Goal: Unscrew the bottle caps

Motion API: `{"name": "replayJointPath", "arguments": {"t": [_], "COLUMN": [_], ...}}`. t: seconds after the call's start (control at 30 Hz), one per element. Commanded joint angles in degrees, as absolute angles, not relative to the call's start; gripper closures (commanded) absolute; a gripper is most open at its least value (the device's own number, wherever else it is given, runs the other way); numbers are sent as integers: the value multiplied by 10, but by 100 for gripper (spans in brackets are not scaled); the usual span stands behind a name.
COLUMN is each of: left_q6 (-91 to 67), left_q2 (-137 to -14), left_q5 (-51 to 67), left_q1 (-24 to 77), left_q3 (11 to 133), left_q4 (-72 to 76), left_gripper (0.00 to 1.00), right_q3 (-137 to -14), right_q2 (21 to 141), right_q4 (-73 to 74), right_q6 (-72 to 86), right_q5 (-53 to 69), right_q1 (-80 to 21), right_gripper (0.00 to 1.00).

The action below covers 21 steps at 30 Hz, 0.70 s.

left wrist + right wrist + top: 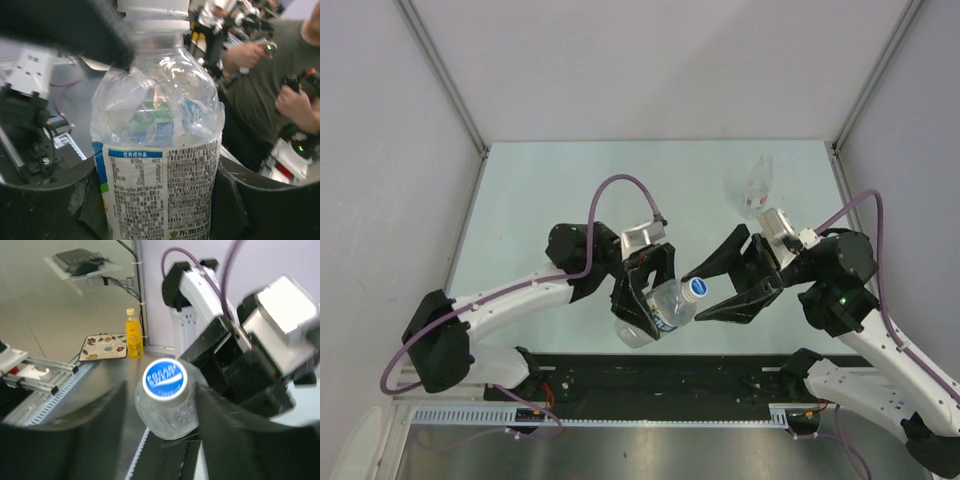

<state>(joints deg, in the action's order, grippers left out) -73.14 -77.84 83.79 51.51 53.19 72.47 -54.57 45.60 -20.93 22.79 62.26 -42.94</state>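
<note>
Crumpled clear bottle; blue-marked white cap

You'll find the labelled bottle low in the middle of the top view, at the near edge of the tabletop. It is tilted, with its cap pointing right. The left gripper reaches it from the left, jaws pressed against either side of the body. The right gripper faces it from the right, jaws flanking the cap but just apart from it. The slim bottle is well behind on the tabletop, toward the upper right.
</note>
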Motion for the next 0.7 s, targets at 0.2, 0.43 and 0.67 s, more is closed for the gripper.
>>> {"name": "replayJointPath", "arguments": {"t": [0.2, 0.43, 0.67], "left_q6": [-88, -49, -55], "left_q2": [-658, -634, -606], "left_q5": [567, 368, 201], "left_q1": [509, 510, 510], "left_q3": [625, 599, 570], "left_q4": [16, -27, -3], "left_gripper": [100, 100, 100], "right_q3": [-583, -585, -586], "right_q2": [446, 430, 414], "right_q4": [-81, -65, -37], "right_q6": [245, 250, 243], "right_q5": [548, 482, 420], "right_q1": [-357, -316, -313], "right_gripper": [19, 17, 16]}}
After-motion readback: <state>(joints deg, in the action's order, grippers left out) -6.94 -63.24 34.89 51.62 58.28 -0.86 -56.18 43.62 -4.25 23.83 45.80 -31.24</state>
